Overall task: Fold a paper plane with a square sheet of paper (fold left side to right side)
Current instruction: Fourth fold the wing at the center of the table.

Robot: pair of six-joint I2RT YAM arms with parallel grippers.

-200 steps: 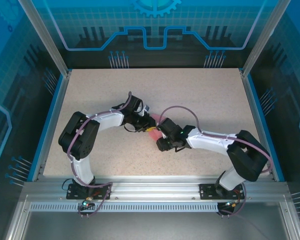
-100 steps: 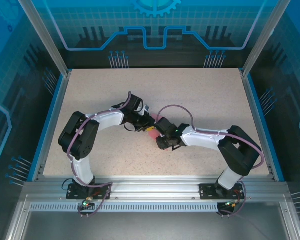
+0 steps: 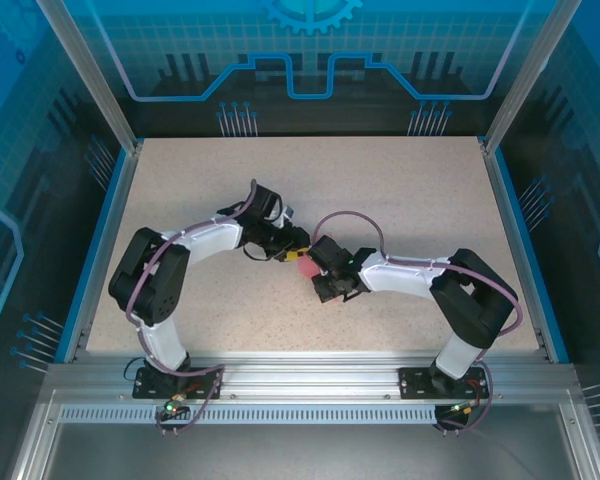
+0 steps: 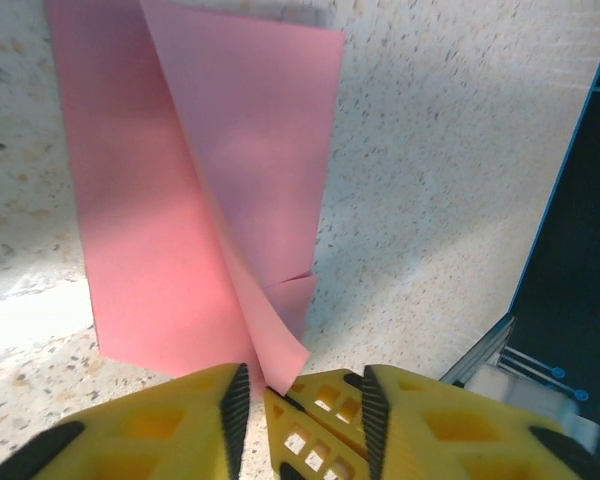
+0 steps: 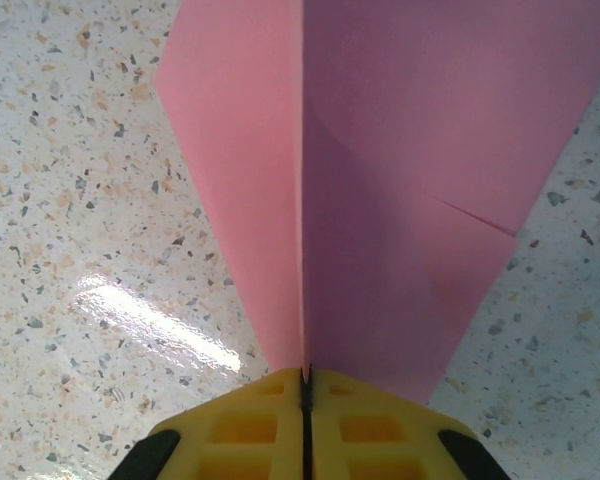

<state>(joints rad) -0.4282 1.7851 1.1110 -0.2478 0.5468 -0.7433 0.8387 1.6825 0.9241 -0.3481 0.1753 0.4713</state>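
While both arms reach in toward the middle of the table (image 3: 410, 190), the pink paper plane (image 3: 302, 264) sits btwn the two claws, mostly hidden from the top cam. L gripper (image 3: 293, 242) is just behind it, R gripper (image 3: 317, 268) just in front and to the right, the two nearly touching.

L wrist cam: paper plane (image 4: 210, 200) lies on the speckled top w/ one flap lifted off the surface. The flap's lower corner runs down to the R gripper's fingertips. L gripper's yellow fingers (image 4: 170, 425) are apart and opening, not pinching that corner.

R wrist cam: paper plane (image 5: 400, 180) tapers toward the R gripper (image 5: 303, 378), centre crease standing up straight. Jaws are pressed tight, only a hairline btwn them, clamped on the crease at the narrow end
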